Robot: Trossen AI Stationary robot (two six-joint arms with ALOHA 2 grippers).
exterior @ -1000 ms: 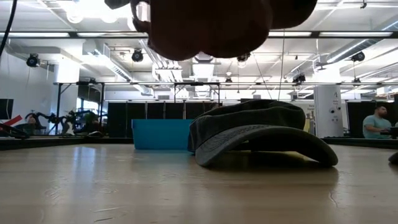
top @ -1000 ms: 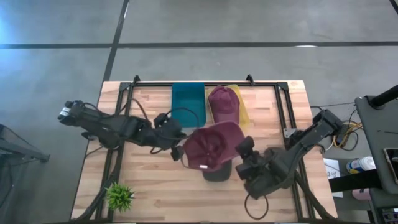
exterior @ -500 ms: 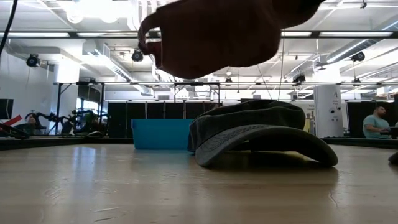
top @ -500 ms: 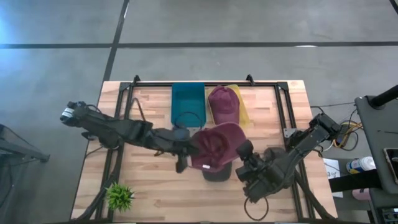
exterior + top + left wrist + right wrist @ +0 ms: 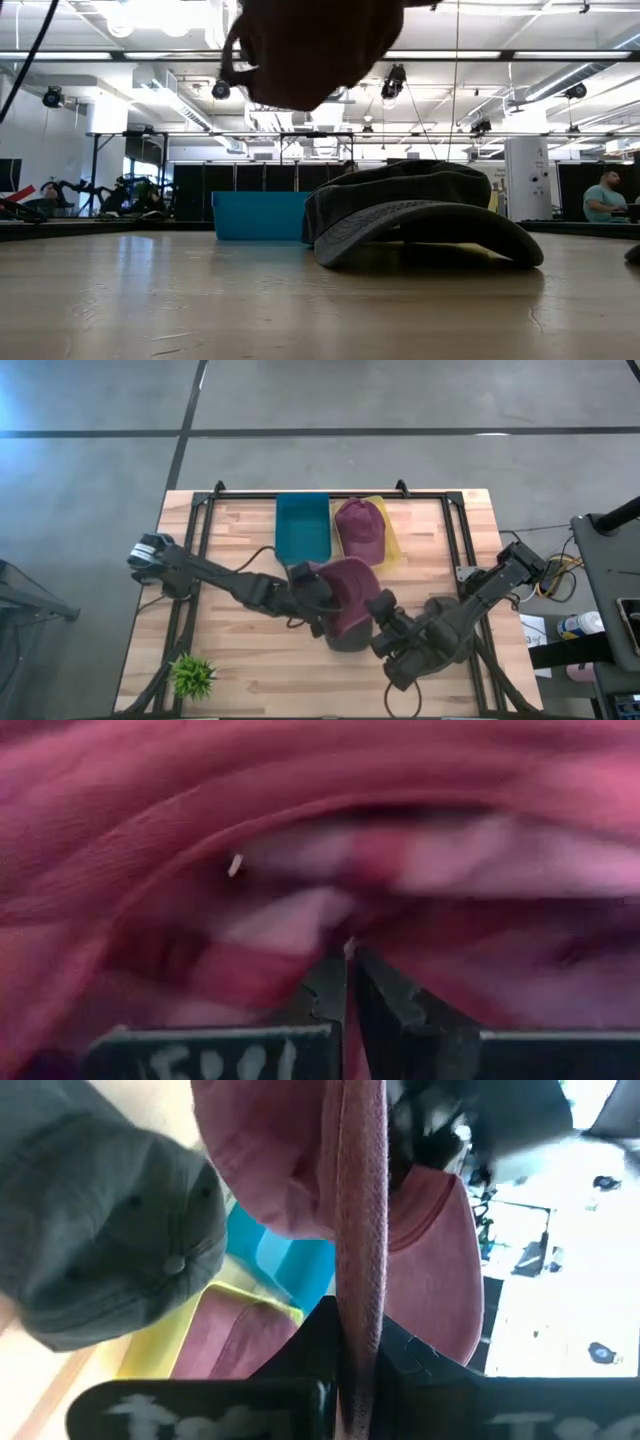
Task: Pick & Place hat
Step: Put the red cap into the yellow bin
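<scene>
Both my grippers now pinch the maroon hat (image 5: 350, 603) mid-table, above the grey hat (image 5: 420, 212): left gripper (image 5: 349, 952) still holds its fabric, right gripper (image 5: 357, 1342) grips the edge. Handover underway, prob.

Near frame centre in the high view, a held hat (image 5: 348, 592) hangs between the left gripper (image 5: 322, 607) on its left and the right gripper (image 5: 377, 614) on its right, above a cap (image 5: 346, 641) on the table (image 5: 240, 670). A bin (image 5: 301, 526) sits at upper centre, a second hat (image 5: 358, 527) in a yellow bin just right of it. A plant (image 5: 192, 676) stands lower left.
</scene>
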